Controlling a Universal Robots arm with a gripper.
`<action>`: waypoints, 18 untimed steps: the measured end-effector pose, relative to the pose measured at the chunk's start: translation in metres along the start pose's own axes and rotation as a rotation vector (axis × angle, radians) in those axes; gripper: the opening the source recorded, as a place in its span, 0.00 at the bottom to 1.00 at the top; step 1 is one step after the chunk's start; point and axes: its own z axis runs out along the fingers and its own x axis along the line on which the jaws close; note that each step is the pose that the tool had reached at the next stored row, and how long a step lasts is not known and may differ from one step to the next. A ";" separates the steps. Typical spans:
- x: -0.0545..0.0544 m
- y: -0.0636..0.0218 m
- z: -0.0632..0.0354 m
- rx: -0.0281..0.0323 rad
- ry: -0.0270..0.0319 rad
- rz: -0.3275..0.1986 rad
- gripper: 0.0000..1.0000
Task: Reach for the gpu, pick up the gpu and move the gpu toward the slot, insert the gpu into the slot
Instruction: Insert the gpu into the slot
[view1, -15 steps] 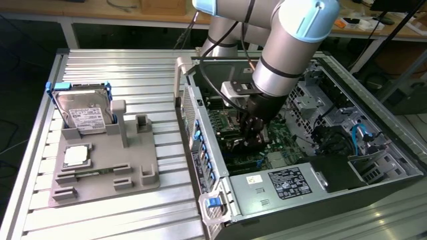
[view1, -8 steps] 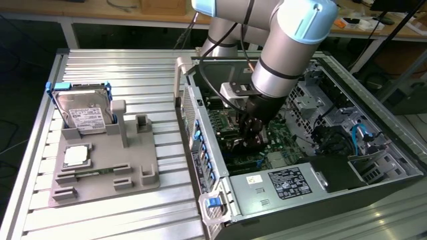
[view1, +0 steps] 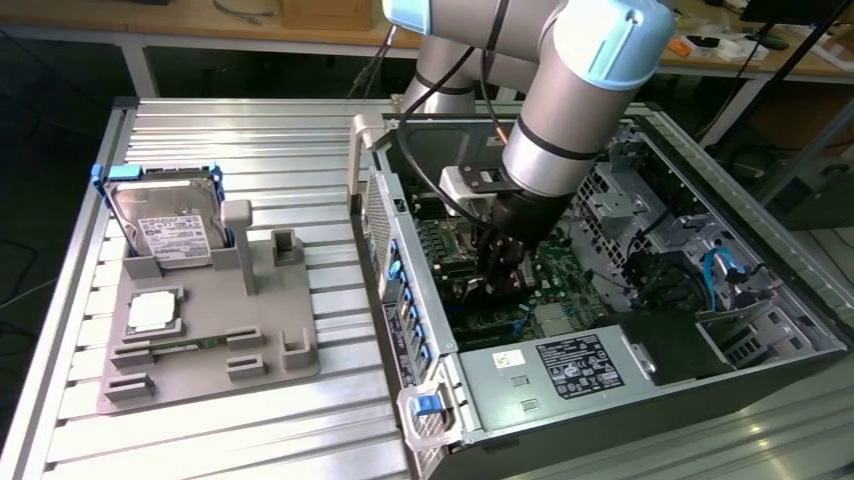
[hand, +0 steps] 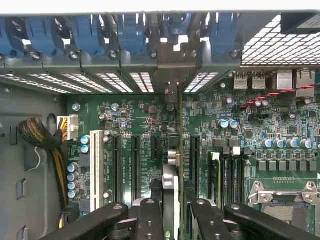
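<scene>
Ribbed metal bench, open computer case crowded with cables, hand inside, clamped on the gpu.

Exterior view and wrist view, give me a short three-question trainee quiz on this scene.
1. True or false: the boxy silver hard drive with a white label lies inside the open grey computer case.
2. The black gripper grips: A) small square silver chip, B) thin dark circuit card, C) yellow cable bundle?
3. Fill in: the card stands edge-on above the green ____.
Key: 1 false; 2 B; 3 motherboard.
</scene>
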 end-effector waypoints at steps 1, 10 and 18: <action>0.000 0.0000 0.0002 0.0003 -0.0009 0.000 0.27; 0.000 0.0010 -0.0065 0.0048 0.0001 0.000 0.34; 0.000 0.0035 -0.0216 0.0184 0.0002 0.000 0.34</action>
